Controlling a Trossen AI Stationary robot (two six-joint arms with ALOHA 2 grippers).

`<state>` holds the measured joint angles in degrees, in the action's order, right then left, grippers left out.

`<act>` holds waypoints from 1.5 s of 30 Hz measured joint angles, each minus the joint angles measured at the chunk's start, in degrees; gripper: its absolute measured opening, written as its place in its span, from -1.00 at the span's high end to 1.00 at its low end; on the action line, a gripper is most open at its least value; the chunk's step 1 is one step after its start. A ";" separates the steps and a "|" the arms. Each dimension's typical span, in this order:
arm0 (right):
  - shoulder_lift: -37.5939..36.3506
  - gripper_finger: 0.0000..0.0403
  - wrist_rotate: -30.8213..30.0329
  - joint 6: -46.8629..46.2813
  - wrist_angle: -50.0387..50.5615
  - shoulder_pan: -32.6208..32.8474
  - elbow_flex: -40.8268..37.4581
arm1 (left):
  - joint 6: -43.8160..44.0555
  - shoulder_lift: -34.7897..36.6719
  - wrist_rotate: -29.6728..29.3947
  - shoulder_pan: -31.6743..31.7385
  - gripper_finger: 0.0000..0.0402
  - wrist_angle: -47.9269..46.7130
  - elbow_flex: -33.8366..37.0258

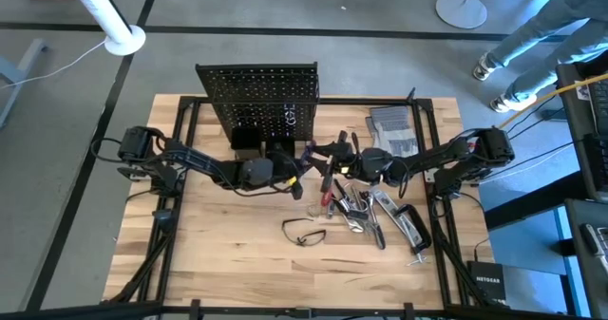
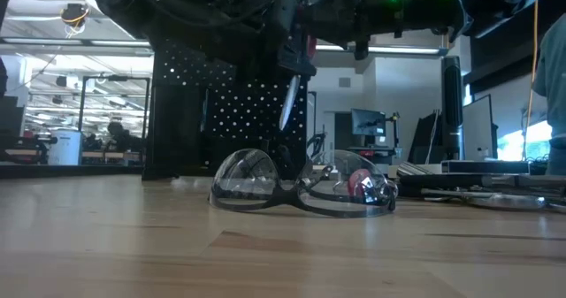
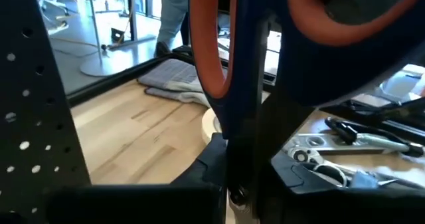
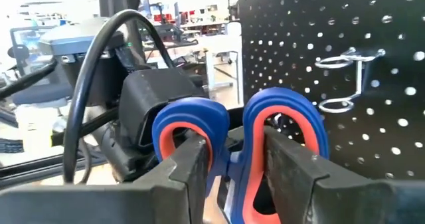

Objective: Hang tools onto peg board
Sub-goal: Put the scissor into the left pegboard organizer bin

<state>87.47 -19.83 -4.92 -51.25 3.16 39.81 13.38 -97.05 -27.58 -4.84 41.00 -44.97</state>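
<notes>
— What's nearest you on the table?

— The safety glasses (image 2: 301, 187), lying alone on the bare wood. Behind them a heap of pliers and other tools (image 1: 366, 211).

— And the arms?

— They meet in the air just in front of the peg board (image 1: 258, 97). The right gripper (image 4: 229, 164) has its fingers clamped around the blue-and-orange handles of a pair of scissors (image 4: 242, 134). The left gripper (image 1: 290, 173) has its fingers drawn in narrow around the same scissors; its own camera shows the handle right up against them.

— Beyond that?

— The board stands upright at the table's far edge; grey gloves (image 1: 391, 130) lie to its right.
</notes>
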 joint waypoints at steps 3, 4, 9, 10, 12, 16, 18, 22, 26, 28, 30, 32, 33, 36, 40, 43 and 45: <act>-2.12 0.26 2.65 -0.65 3.68 0.02 0.00 | -1.48 0.91 0.81 -0.49 0.85 -1.90 -0.01; -3.32 0.23 3.81 -0.73 5.35 0.05 0.00 | -2.30 1.51 0.95 -0.76 0.85 -3.30 -0.02; -11.70 0.07 9.52 -0.84 17.80 0.04 0.04 | -6.22 6.09 0.89 -1.96 0.86 -11.52 0.00; -13.47 0.03 10.29 -0.80 20.69 0.02 0.04 | -6.63 7.26 1.11 -2.14 0.86 -13.23 0.04; -17.17 -0.04 10.87 -0.78 26.53 -0.07 0.07 | -8.25 9.51 3.20 -2.39 0.86 -16.57 0.09; -20.93 -0.16 11.34 -0.53 33.06 -0.22 -0.09 | -11.67 12.72 11.61 -2.32 0.87 -19.55 0.18; -20.75 -0.19 13.55 1.16 30.46 -0.22 -0.65 | -12.88 13.37 15.70 -2.14 0.87 -19.07 0.48; -15.29 -0.21 20.48 3.25 20.60 -0.20 -1.36 | -12.34 13.38 22.79 -0.91 0.87 -19.25 0.52; -8.63 -0.21 25.72 4.87 10.42 -0.20 -1.34 | -11.84 13.28 24.27 -0.66 0.87 -19.24 0.52; -6.61 -0.19 27.02 5.22 7.65 -0.20 -1.32 | -11.22 13.26 24.44 -0.68 0.88 -19.30 0.52; -5.44 -0.13 27.27 5.46 5.55 -0.20 -1.31 | -10.78 13.26 24.65 -0.73 0.88 -19.24 0.52; -4.63 -0.03 27.25 6.39 2.97 -0.20 -1.33 | -10.53 13.26 24.67 -0.71 0.88 -19.31 0.52; -4.35 0.04 27.05 6.67 2.55 -0.20 -1.27 | -10.54 13.26 24.65 -0.73 0.88 -19.56 0.52; -3.84 0.29 27.03 6.80 3.34 -0.20 -1.28 | -10.47 13.26 24.64 -0.72 0.88 -19.39 0.52; -3.86 0.72 26.93 8.31 3.38 -0.20 -1.31 | -10.25 13.26 24.47 -0.71 0.91 -19.25 0.52; -3.89 0.80 25.21 9.84 3.32 -0.18 -1.31 | -10.24 13.26 22.95 -0.69 0.84 -19.15 0.52; -4.00 0.80 23.94 10.08 3.51 -0.17 -1.31 | -10.64 13.26 22.48 -0.65 0.73 -18.98 0.52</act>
<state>83.47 4.11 5.16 -47.74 2.98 38.50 2.74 -83.79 -5.10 -5.49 22.03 -44.45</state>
